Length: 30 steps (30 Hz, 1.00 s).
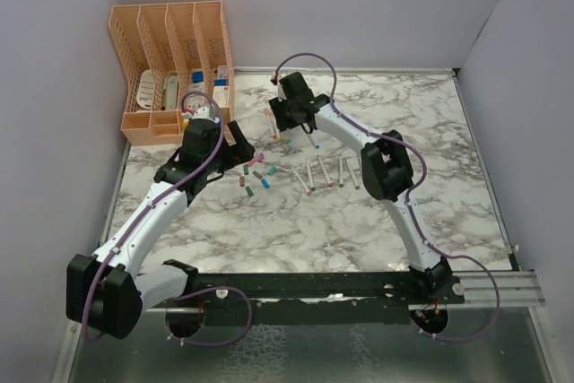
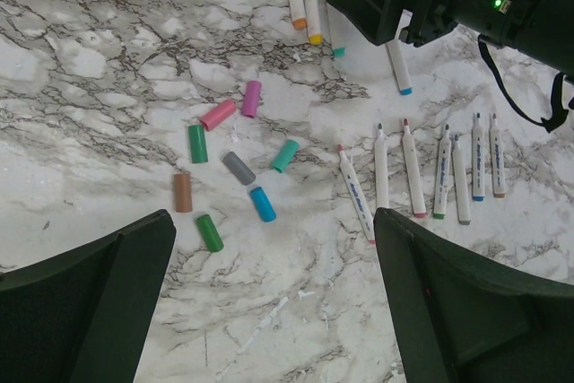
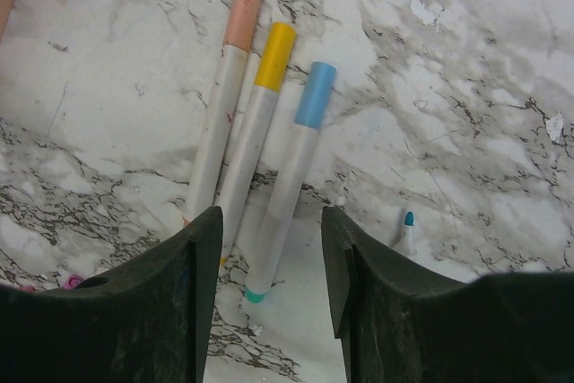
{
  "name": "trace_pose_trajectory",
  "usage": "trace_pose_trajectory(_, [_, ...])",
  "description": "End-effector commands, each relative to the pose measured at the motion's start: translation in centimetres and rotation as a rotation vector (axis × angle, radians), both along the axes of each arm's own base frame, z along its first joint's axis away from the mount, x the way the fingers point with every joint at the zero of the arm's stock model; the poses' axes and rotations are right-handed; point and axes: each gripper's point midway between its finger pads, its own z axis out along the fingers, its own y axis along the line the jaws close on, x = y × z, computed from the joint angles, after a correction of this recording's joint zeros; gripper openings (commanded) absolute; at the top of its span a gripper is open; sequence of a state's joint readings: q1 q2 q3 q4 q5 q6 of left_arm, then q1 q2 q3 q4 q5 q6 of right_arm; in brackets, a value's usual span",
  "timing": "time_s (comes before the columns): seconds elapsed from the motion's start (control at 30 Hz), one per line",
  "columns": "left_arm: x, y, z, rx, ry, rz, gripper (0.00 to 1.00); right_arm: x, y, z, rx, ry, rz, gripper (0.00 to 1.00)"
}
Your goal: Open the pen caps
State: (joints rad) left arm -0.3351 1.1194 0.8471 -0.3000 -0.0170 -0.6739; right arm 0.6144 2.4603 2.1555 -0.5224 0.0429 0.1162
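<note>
Just above the loose pen caps (image 2: 239,168) hangs the left gripper (image 2: 273,219), jaws spread wide and empty. Right of the caps, uncapped pens (image 2: 411,168) lie in a row. Beyond the caps, the right gripper (image 3: 269,221) stands part-open over three capped pens (image 3: 256,132), seemingly gripping none.

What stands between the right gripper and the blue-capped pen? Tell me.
Nothing visible. The right gripper has its jaws open, framing the blue-capped pen; the yellow-capped pen lies close alongside and could get caught.
</note>
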Motion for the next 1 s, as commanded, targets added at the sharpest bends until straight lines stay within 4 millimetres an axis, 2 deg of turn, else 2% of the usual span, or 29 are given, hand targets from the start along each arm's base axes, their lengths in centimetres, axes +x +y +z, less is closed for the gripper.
trace_pose_trajectory(0.0, [-0.2,0.1,0.5,-0.009,-0.020,-0.017,0.96,0.2,0.6,-0.5,0.008,0.001,0.004,0.46])
trace_pose_trajectory(0.73, [-0.2,0.9,0.0,-0.004,-0.010,-0.004,0.96,-0.2,0.1,-3.4,-0.025,0.041,-0.004,0.44])
trace_pose_trajectory(0.97, [-0.2,1.0,0.1,-0.007,-0.012,0.000,0.96,-1.0,-0.5,-5.3,-0.054,0.090,-0.011,0.41])
